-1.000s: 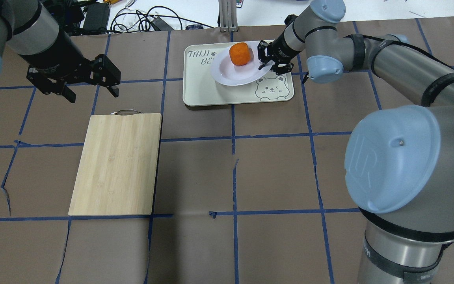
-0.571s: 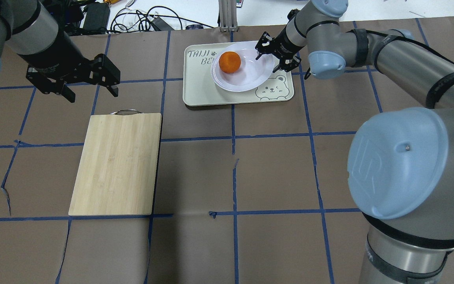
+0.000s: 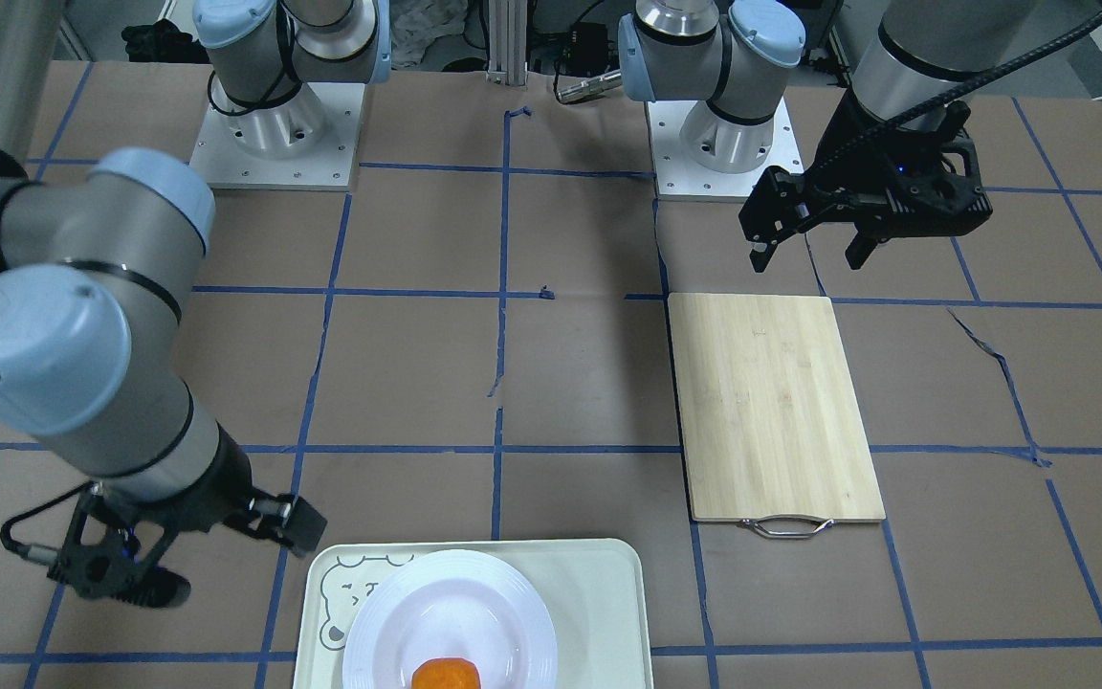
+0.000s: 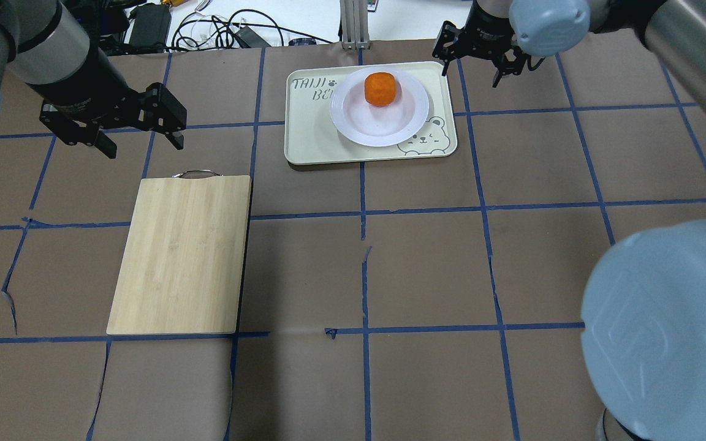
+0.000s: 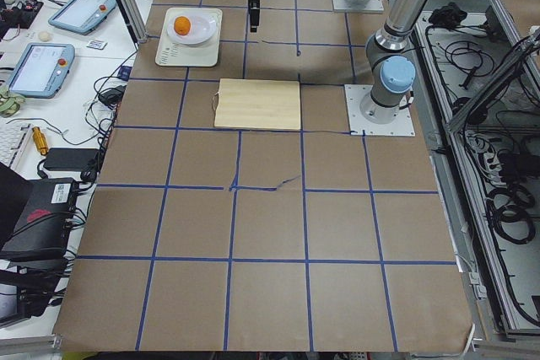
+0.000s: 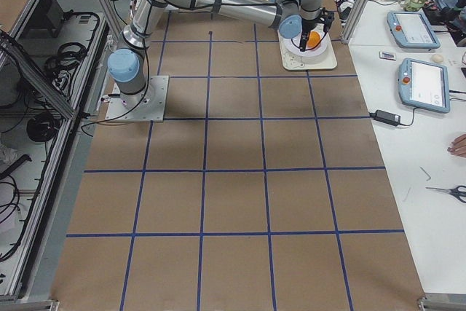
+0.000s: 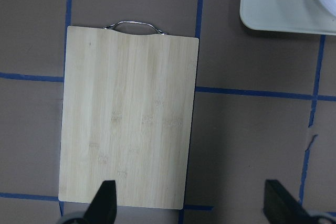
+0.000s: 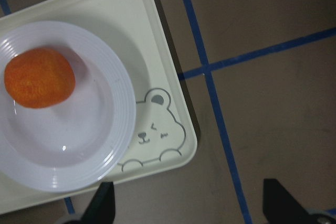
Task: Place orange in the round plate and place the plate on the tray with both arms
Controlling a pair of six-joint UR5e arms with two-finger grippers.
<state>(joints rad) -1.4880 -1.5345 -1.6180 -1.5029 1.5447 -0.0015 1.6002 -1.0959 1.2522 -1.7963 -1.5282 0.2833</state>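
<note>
The orange (image 4: 380, 89) lies in the far half of the round plate (image 4: 353, 122), which rests flat on the tray (image 4: 310, 138) at the table's far middle. My right gripper (image 4: 472, 73) hangs open and empty just past the tray's far right corner, clear of the plate. The right wrist view looks down on the orange (image 8: 39, 77), the plate (image 8: 105, 145) and the tray (image 8: 157, 40), with my open right gripper (image 8: 189, 203) over bare table. My left gripper (image 4: 144, 147) is open and empty, above the cutting board.
A wooden cutting board (image 4: 181, 254) with a metal handle lies left of centre. Cables (image 4: 218, 30) crowd the far edge behind the table. Tablets (image 6: 415, 30) sit on a side bench, and a person's hand (image 6: 459, 143) rests there.
My right gripper let go of the plate's right rim and drew back toward the far right. The plate settled flat on the tray and the orange rolled inside it. The left arm stayed still.
</note>
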